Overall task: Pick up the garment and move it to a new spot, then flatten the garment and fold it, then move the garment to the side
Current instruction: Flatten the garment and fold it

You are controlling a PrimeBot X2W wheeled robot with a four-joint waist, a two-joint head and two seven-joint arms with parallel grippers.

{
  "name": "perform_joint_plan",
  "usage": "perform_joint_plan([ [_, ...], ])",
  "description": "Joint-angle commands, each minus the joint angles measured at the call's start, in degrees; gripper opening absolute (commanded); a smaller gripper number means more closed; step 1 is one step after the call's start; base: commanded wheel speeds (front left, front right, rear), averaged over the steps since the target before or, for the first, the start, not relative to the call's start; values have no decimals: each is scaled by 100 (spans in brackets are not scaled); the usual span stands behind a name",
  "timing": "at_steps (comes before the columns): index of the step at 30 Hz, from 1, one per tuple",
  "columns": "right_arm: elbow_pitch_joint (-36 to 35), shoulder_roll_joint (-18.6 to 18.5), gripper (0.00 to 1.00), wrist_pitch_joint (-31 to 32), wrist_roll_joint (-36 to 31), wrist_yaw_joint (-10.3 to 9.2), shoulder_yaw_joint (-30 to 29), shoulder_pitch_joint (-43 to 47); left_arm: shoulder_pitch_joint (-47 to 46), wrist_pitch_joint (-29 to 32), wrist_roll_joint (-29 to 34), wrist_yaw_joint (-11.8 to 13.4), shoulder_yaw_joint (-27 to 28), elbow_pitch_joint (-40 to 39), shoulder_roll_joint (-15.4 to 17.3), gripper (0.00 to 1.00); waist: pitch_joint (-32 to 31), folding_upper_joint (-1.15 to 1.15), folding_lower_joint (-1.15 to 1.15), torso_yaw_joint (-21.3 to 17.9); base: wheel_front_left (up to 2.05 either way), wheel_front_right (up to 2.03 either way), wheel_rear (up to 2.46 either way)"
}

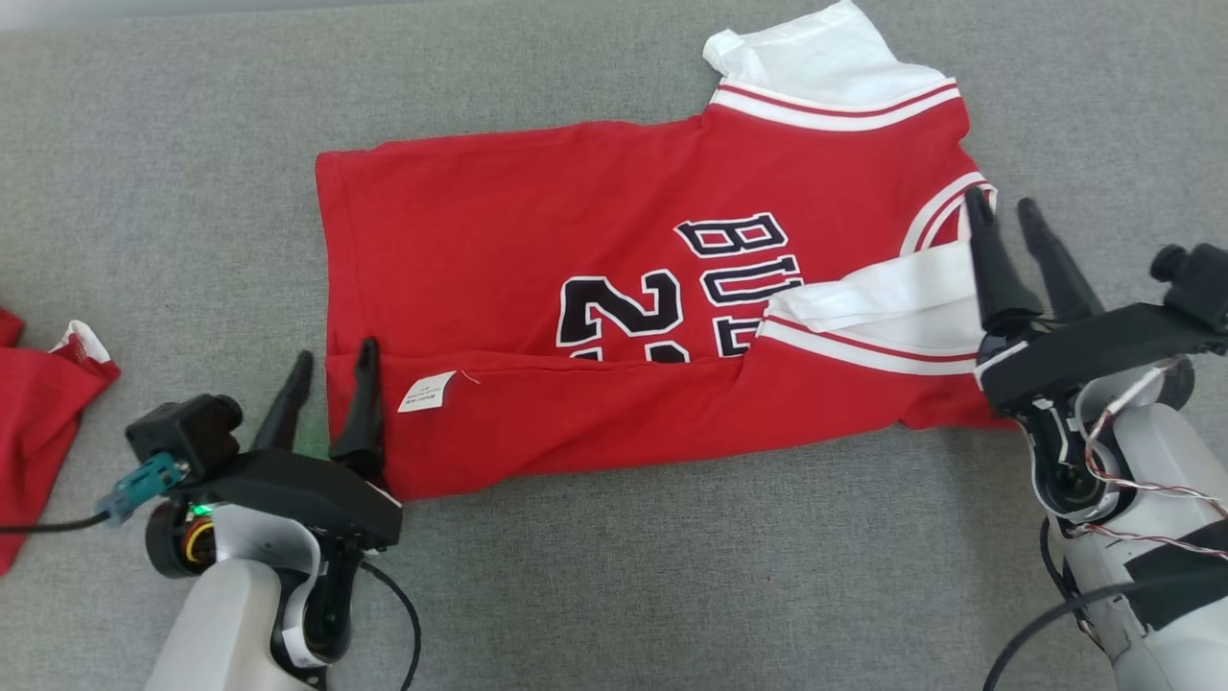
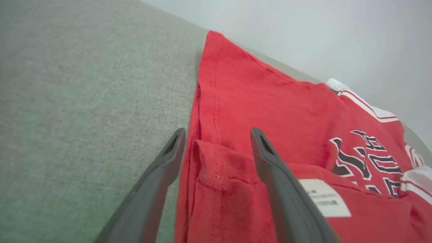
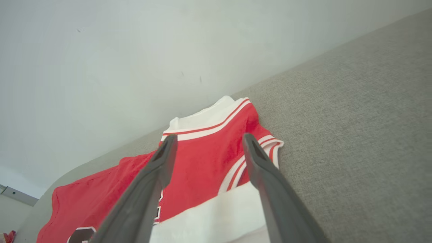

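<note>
Red jersey (image 1: pixel 537 259), white sleeves, near edge folded

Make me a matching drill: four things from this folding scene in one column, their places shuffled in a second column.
1. left gripper
2. right gripper
3. label
4. second red cloth

A. by the white sleeve
B. far left of the head view
C. on the folded-up strip of the jersey
D. at the jersey's hem corner

Pairs: 1-D, 2-A, 3-C, 4-B.

Red jersey (image 1: pixel 576 250) lies flat, near edge folded over.
</note>
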Motion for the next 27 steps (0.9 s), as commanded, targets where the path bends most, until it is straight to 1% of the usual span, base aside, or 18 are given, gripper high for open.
perform_joint_plan([
  [1,-64,-60,100,-110,42,2,3,76,84,-77,84,32,19,-55,43,100,-15,-1,0,-22,0,0,0],
  [3,-177,-140,100,-377,-6,2,-59,155,168,-307,217,91,29,-225,62,100,-38,-1,0,-35,0,0,0],
  [7,-433,-186,100,-752,-452,2,-376,380,354,-724,499,239,11,-597,124,100,-114,-1,0,-38,0,0,0],
  [12,-1066,53,100,-853,-1334,2,-1003,934,701,-1177,958,439,-92,-1029,222,100,-294,-1,0,-51,0,0,0],
  [15,-1576,287,100,-850,-1900,2,-1310,1415,963,-1354,1172,495,-197,-1259,255,100,-418,-1,0,-51,0,0,0],
  [19,-2032,467,100,-853,-2487,2,-1380,2031,1350,-1470,1406,587,-299,-1414,327,100,-592,-1,0,-52,0,0,0],
  [22,-2200,565,100,-854,-2749,2,-1382,2440,1619,-1511,1530,647,-327,-1424,375,100,-741,-1,0,-51,0,0,0],
  [27,-2384,738,100,-803,-3047,2,-1342,3118,1997,-1491,1639,650,-433,-1320,486,100,-1048,-1,0,-55,0,0,0],
])
